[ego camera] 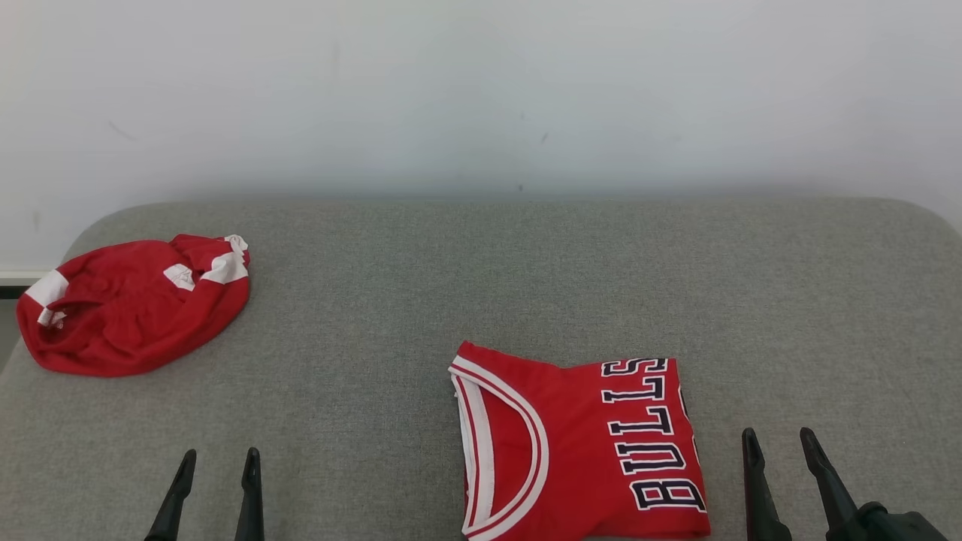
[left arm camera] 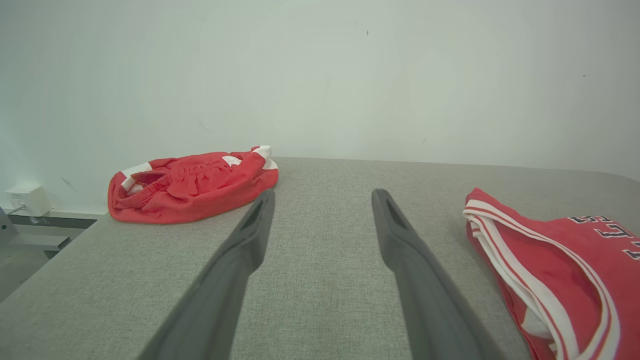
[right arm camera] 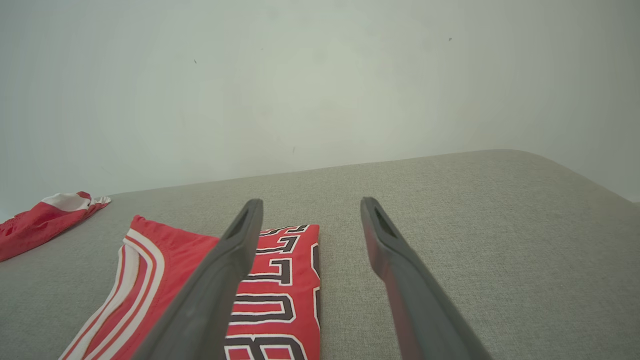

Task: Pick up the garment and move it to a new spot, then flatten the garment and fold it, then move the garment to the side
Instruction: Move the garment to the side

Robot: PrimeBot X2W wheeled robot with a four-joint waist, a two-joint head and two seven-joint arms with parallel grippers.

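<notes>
Plainly both grippers are idle: the left gripper (ego camera: 219, 458) has its fingers apart on nothing, and so does the right gripper (ego camera: 778, 439). Just beside the right one lies the jersey (ego camera: 579, 451), folded square on the grey padded surface (ego camera: 451, 285), so folding looks done and moving it aside seems left. A crumpled red garment (ego camera: 128, 308) sits well apart at far left, not flattened.
</notes>
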